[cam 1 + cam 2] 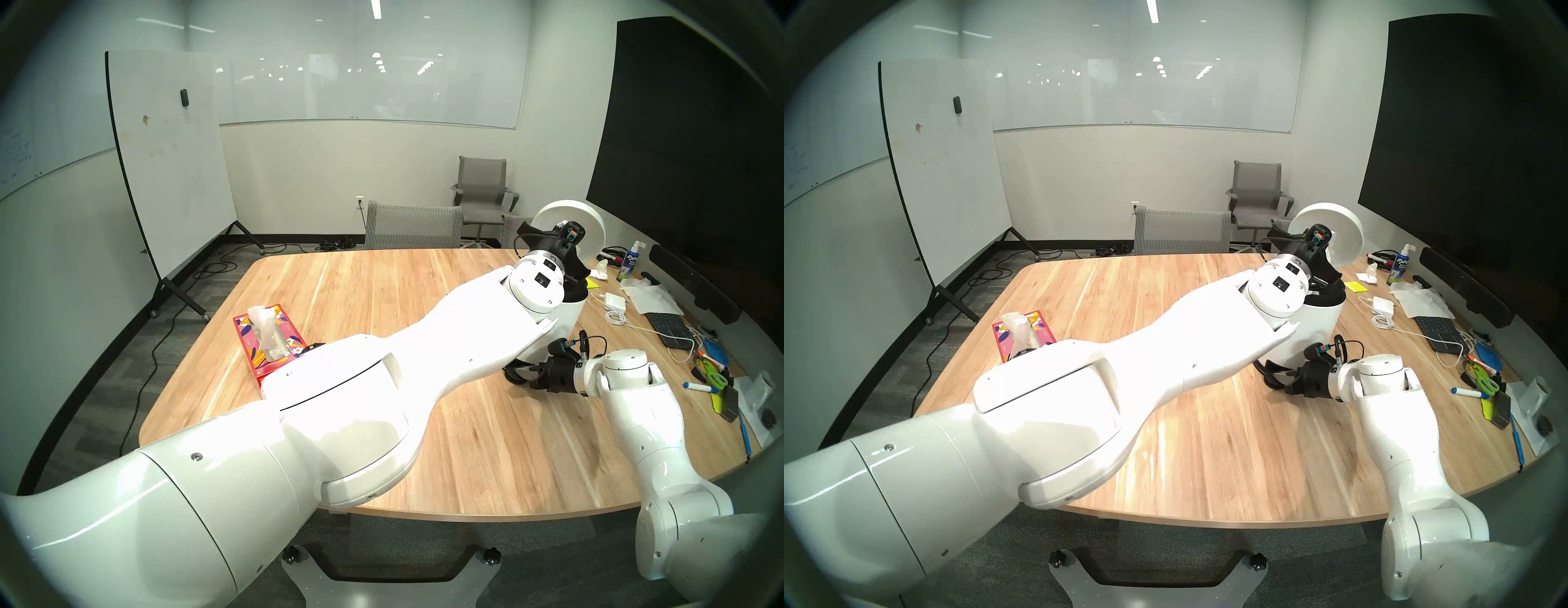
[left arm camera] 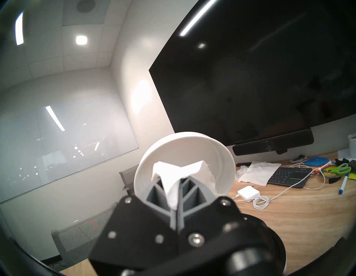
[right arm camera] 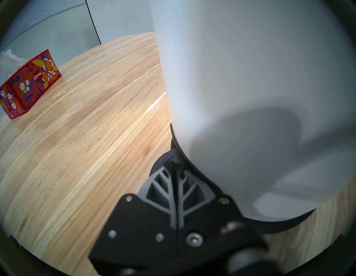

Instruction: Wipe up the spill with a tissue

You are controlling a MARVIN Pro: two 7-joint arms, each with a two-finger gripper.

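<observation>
A meeting room's wooden surface (image 1: 382, 288) carried a white bin (image 1: 566, 314), lid (image 2: 185, 152) up. The right gripper (image 3: 176, 169), jaws shut on the black pedal at its base, should hold steady. The left gripper (image 2: 176, 185), jaws pinching the tissue (image 2: 173, 181), should clear the rim before letting go. No spill could be made out.

On the wooden tabletop (image 1: 382, 297) I note a red floral box (image 1: 271, 339) on my left side. On my right stands a white bin (image 1: 566, 316), lid (image 1: 568, 225) raised upright. Beyond it lie a white charger with cable (image 2: 248, 194), a dark keyboard (image 2: 289, 176), green scissors (image 2: 339, 169), a blue marker (image 1: 700, 387) and a spray bottle (image 1: 630, 261). A rolling whiteboard (image 1: 169, 161) stands off the far left corner.
</observation>
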